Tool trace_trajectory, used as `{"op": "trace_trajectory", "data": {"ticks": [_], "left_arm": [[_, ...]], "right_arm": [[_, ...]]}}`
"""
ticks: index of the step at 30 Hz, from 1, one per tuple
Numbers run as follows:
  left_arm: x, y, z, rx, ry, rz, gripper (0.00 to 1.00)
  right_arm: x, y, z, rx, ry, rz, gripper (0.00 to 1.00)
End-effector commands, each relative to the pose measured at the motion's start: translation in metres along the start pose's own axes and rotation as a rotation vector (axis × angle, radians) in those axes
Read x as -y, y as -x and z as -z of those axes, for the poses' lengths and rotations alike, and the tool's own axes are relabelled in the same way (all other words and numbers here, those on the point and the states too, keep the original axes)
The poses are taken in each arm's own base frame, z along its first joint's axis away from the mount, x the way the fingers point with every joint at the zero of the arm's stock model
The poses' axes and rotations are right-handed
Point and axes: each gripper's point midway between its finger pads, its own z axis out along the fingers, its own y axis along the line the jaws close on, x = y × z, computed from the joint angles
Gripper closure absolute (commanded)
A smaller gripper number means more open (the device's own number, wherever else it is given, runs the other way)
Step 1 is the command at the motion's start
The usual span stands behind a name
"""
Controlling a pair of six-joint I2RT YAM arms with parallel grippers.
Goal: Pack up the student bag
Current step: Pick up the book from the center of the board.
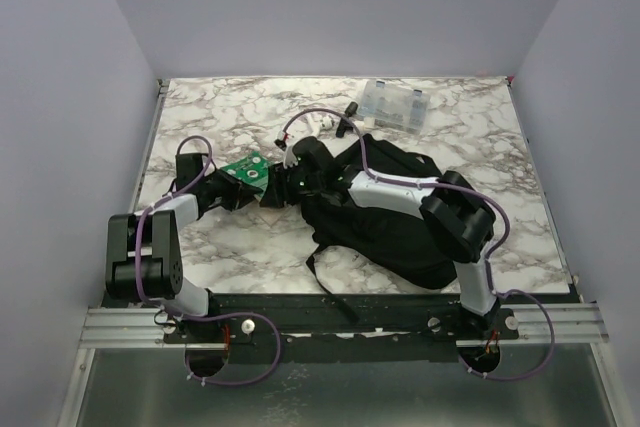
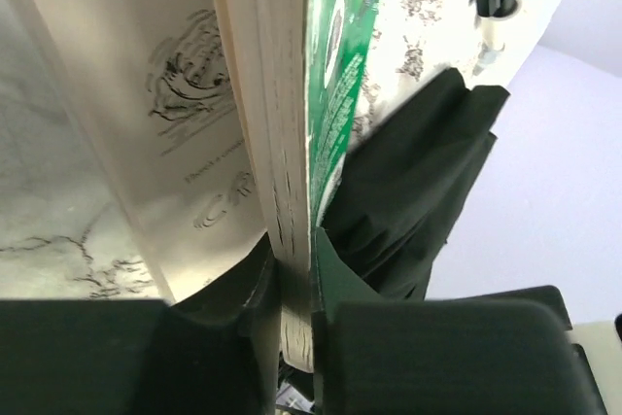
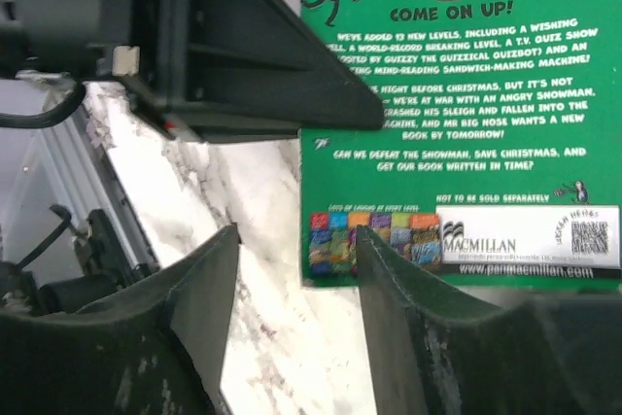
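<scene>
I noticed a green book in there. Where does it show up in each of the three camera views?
Top external: the green book sits left of centre, beside the student bag's left end.
Left wrist: green book fills the middle, edge-on, clamped by the left gripper.
Right wrist: green book's back cover, upper right, beyond the right gripper's open fingers.
Shared landmark: the marble table, seen in all three.

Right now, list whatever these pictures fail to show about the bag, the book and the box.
Top view: the right arm lies across the student bag, hiding its opening.
Left wrist view: the book shows edge-on, so its title cannot be read.
Right wrist view: the back cover's top is cut by the frame edge.
Top view: the clear box is too small to tell its contents.
</scene>
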Motion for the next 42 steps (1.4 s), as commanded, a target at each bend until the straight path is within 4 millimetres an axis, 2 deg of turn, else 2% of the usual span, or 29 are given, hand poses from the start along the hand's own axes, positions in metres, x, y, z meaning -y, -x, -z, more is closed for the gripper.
{"op": "trace_trajectory", "data": {"ticks": [1,5,9,12,17,20,23,27,31,37,42], "left_arm": [[0.028,-0.006,0.013,-0.012,-0.11,-0.089,0.91],[0.05,-0.005,0.028,0.024,-0.175,-0.176,1.0],[0.074,-0.003,0.053,0.113,-0.253,-0.295,1.0],[0.097,-0.007,0.075,0.188,-0.336,-0.405,1.0],[0.146,-0.03,0.116,0.206,-0.527,-0.614,1.0],[0.17,-0.045,0.135,0.187,-0.612,-0.69,1.0],[0.187,-0.064,0.143,0.121,-0.694,-0.712,1.0],[0.204,-0.091,0.154,0.047,-0.838,-0.75,1.0],[0.2,-0.104,0.162,0.031,-0.888,-0.792,1.0],[0.196,-0.108,0.168,0.068,-0.915,-0.798,1.0],[0.195,-0.094,0.165,0.149,-0.915,-0.679,1.0]], "right_arm": [[-0.016,0.018,0.036,0.018,-0.056,-0.015,0.39],[-0.012,0.042,0.068,0.094,-0.106,-0.071,0.25],[-0.009,0.064,0.101,0.205,-0.064,-0.164,0.14],[-0.004,0.069,0.119,0.251,-0.025,-0.246,0.1],[-0.004,0.089,0.154,0.367,0.081,-0.332,0.0],[-0.013,0.106,0.179,0.459,0.186,-0.373,0.0],[-0.022,0.114,0.194,0.54,0.259,-0.378,0.0],[-0.023,0.122,0.202,0.621,0.29,-0.37,0.0],[-0.021,0.119,0.196,0.619,0.301,-0.374,0.0],[-0.044,0.104,0.191,0.655,0.442,-0.417,0.11],[-0.073,0.1,0.18,0.703,0.553,-0.443,0.17]]}}
